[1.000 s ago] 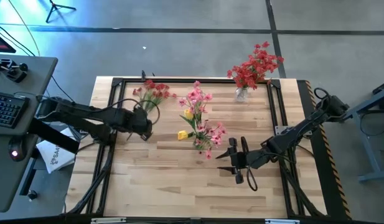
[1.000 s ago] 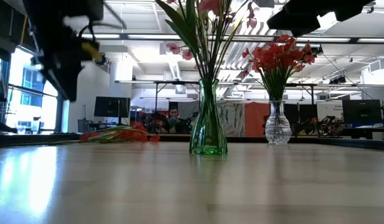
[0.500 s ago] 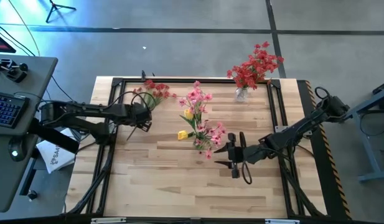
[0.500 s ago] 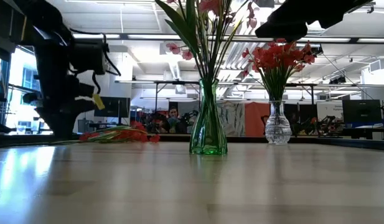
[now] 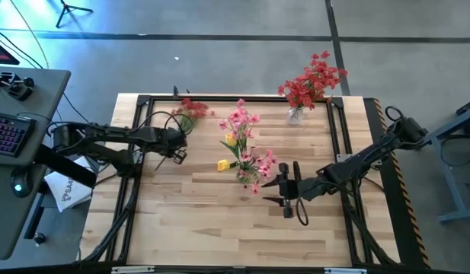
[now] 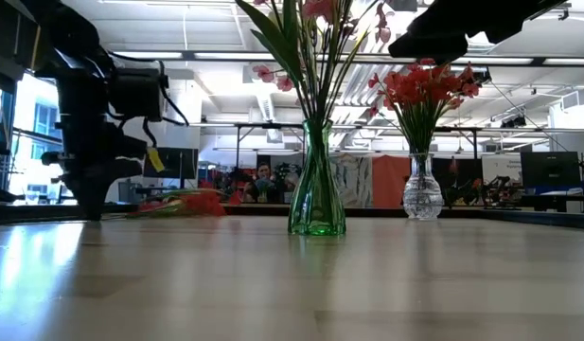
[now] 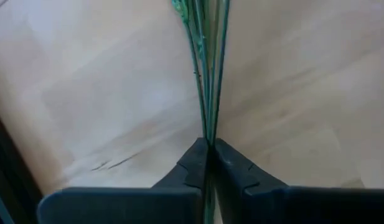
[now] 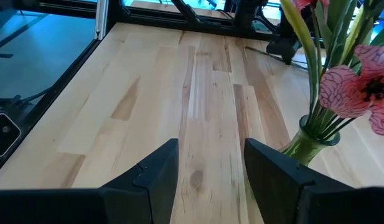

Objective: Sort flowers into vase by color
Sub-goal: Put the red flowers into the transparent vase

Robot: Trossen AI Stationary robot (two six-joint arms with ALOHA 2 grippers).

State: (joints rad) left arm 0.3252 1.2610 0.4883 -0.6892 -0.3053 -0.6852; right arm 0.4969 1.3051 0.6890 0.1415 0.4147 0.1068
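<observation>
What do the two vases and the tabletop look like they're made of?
Green vase: clear green-tinted glass, since stems and the room show through it. Clear vase holding red flowers: colourless glass or possibly clear plastic, with a faceted, sparkling body. Tabletop: light wood planks with visible grain and joints, in a smooth, slightly glossy finish that reflects light in the low view.

Left wrist view: red flower stems (image 7: 207, 74) cut off at frame edge, blooms out of sight. Low view: green vase (image 6: 316, 189) bouquet cropped at top; right arm mostly off frame.
</observation>
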